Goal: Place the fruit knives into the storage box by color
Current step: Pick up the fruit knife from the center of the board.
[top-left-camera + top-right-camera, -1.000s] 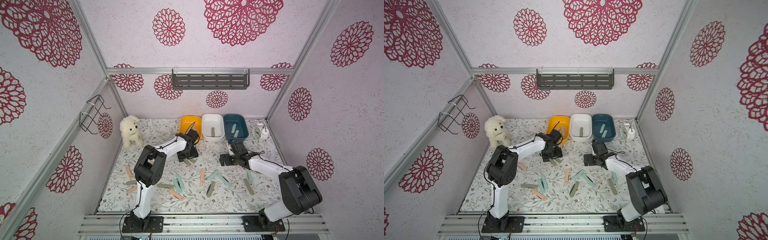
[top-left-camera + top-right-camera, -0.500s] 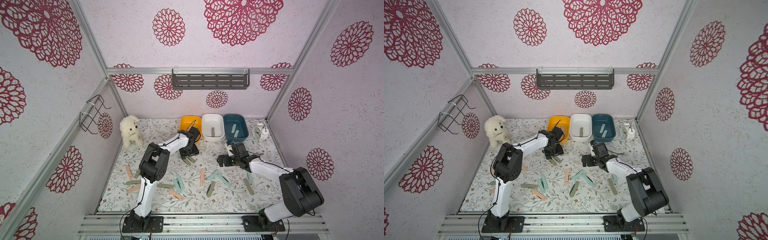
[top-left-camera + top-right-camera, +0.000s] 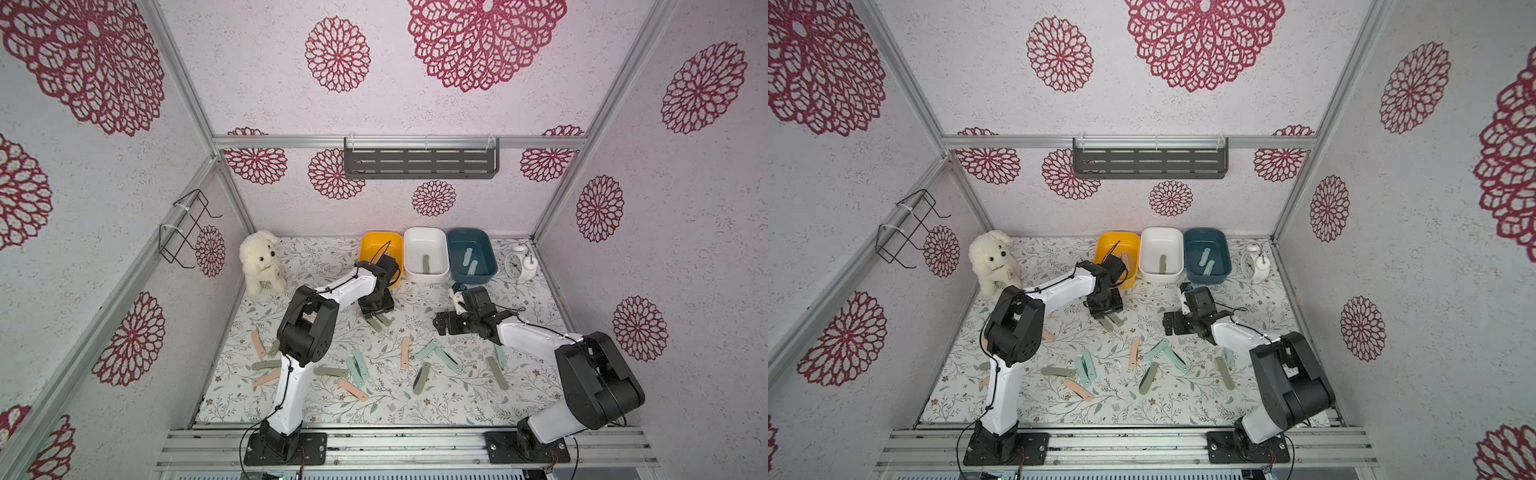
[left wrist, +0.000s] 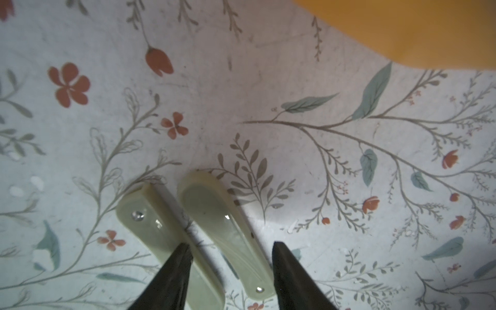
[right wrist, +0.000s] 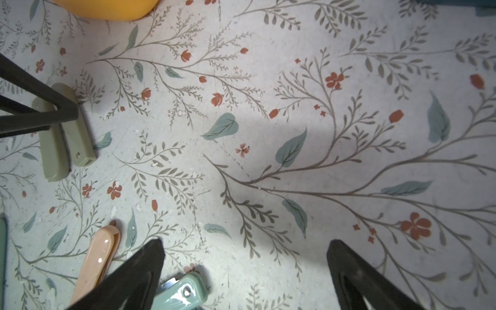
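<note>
Two olive fruit knives lie side by side on the mat, just in front of the yellow storage box. My left gripper is down over them, part open. One knife lies between its fingers and the other knife sits under one fingertip. My right gripper hangs wide open over bare mat at mid-table, with a mint knife beside one finger. The white box holds an olive knife and the teal box holds two mint ones. Several knives lie scattered toward the front.
A plush dog sits at the back left and a white alarm clock at the back right. A grey slotted shelf hangs on the back wall and a wire rack on the left wall.
The left gripper's jaws have narrowed around the olive knife, and the left arm's elbow has swung to the right. The right gripper has drifted slightly left, still wide open.
</note>
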`<state>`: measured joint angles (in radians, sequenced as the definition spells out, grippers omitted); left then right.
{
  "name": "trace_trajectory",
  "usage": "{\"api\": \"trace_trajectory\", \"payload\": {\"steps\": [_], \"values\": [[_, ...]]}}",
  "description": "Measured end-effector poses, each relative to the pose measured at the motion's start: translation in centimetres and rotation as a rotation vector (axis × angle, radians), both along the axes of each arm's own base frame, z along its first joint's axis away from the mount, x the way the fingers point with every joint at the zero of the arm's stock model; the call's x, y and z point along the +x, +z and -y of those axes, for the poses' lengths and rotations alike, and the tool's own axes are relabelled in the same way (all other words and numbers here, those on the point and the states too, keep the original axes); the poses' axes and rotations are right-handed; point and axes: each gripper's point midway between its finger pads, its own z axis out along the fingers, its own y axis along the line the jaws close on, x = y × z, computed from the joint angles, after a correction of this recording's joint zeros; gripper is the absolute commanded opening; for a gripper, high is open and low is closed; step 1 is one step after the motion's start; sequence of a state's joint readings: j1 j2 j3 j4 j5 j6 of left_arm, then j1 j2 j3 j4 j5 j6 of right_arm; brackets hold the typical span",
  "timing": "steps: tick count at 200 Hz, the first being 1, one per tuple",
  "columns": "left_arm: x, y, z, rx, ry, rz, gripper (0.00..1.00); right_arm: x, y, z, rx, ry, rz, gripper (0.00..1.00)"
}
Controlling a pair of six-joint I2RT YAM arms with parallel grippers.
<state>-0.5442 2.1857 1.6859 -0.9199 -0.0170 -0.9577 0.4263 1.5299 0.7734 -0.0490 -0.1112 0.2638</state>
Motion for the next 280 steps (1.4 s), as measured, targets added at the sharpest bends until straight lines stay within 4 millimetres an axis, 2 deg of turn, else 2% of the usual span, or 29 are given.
{"api": "trace_trajectory", "payload": {"steps": [46,141,157,172,227,280], "values": [[-0.3,0.0,-0.2,-0.004,0.0,0.011,0.41,-0.4,-0.4,0.0,0.001,0.004,-0.012,0.99],[-0.2,0.0,0.1,-0.009,-0.02,0.01,0.41,-0.5,-0.3,-0.1,0.011,0.011,-0.012,0.99],[0.0,-0.1,0.3,-0.014,-0.028,0.013,0.38,-0.5,-0.2,-0.2,0.012,0.012,-0.011,0.99],[-0.2,-1.1,0.2,-0.004,-0.034,-0.009,0.34,-0.5,-0.2,-0.2,0.013,0.013,-0.012,0.99],[-0.3,-1.1,0.5,-0.005,-0.057,-0.008,0.24,-0.6,-0.2,-0.2,0.014,0.015,-0.014,0.99],[-0.3,-1.0,0.4,0.003,-0.071,-0.004,0.19,-0.5,-0.2,-0.2,0.013,0.014,-0.014,0.99]]}}
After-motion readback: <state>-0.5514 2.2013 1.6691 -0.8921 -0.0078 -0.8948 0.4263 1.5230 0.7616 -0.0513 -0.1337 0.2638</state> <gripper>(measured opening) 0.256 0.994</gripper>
